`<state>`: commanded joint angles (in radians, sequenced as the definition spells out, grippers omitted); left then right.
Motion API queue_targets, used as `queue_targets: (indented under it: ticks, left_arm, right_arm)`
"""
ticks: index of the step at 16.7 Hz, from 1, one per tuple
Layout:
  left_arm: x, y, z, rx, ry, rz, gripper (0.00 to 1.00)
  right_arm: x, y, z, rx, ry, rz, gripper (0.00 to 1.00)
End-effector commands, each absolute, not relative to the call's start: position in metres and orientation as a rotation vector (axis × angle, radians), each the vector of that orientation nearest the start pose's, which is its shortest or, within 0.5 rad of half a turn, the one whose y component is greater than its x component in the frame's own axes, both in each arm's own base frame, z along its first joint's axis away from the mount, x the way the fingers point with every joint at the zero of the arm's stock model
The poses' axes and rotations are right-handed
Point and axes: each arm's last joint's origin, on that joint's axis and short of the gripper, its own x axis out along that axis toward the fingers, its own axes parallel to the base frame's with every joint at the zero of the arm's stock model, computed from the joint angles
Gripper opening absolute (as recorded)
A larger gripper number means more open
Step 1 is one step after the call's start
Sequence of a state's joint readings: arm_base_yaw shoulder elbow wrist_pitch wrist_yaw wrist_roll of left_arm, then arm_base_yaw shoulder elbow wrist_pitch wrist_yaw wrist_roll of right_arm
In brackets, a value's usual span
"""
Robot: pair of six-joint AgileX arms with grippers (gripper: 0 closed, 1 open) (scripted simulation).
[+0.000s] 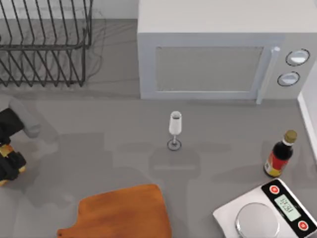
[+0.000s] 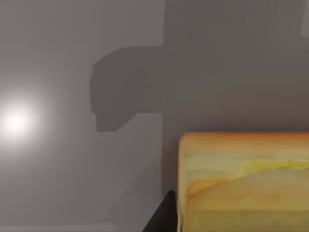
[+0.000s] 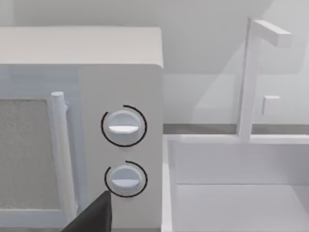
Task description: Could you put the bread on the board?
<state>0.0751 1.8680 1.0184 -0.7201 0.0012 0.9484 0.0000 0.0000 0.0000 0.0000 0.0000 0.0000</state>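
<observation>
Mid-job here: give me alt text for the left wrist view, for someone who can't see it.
The bread, a golden-yellow block with an orange-brown crust, sits close to the camera over the grey table. A dark finger shows beside it, and a blocky shadow falls on the table.

Your top view cuts off the board (image 1: 121, 213) along its lower edge, and the left arm (image 1: 11, 148) runs off the left edge (its fingers can't be made out there). The scale (image 1: 267, 213) and dish rack (image 1: 44, 44) are also clipped at the borders. In the left wrist view, the bread (image 2: 244, 181) runs past two edges.
</observation>
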Motion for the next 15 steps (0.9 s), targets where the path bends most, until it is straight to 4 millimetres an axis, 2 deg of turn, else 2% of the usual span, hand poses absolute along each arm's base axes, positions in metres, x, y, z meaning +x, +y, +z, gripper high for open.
queue_targets:
  ticks: [7, 10, 12, 15]
  left_arm:
    - [0.309, 0.025, 0.109, 0.678, 1.461, -0.678, 0.0]
    - [0.31, 0.024, 0.118, 0.672, 1.452, -0.677, 0.0]
    - [0.313, 0.025, 0.132, 0.673, 1.451, -0.677, 0.0]
    - [0.313, 0.024, 0.166, 0.667, 1.473, -0.693, 0.0]
  right_arm:
    - [0.106, -0.001, 0.16, 0.0, 0.0, 0.0, 1.0]
    - [0.106, -0.001, 0.16, 0.0, 0.0, 0.0, 1.0]
    - [0.106, -0.001, 0.16, 0.0, 0.0, 0.0, 1.0]
    - [0.106, -0.001, 0.16, 0.0, 0.0, 0.0, 1.0]
